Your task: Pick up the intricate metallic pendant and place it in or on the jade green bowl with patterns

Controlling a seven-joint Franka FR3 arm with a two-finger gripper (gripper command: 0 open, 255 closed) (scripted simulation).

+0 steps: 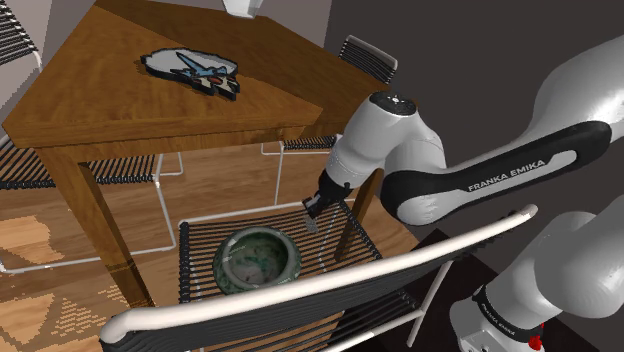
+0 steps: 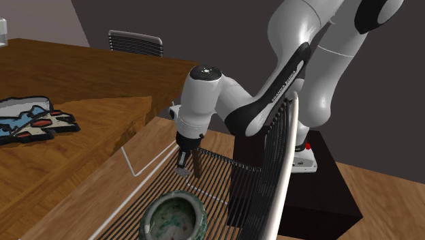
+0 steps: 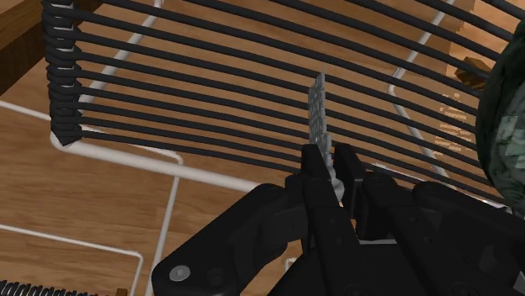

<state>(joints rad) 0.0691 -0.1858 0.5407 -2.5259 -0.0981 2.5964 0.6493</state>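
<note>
Pendant — a thin grey metal strip, pinched between the black fingers, which are closed on its lower end. Its long axis runs straight out past the fingertips, in line with them. Reading the shoulder view left to right: the green patterned bowl sits on the black slatted chair seat, then comes the gripper, just up and to the right of the bowl's rim, above the slats. The pendant hangs clear of the bowl, not over its opening. In the wrist view the bowl's dark green wall lies off to one side of the fingers, near but apart. My call — the carry is underway, and the next move is a lift straight up, with the pendant still held.
</note>
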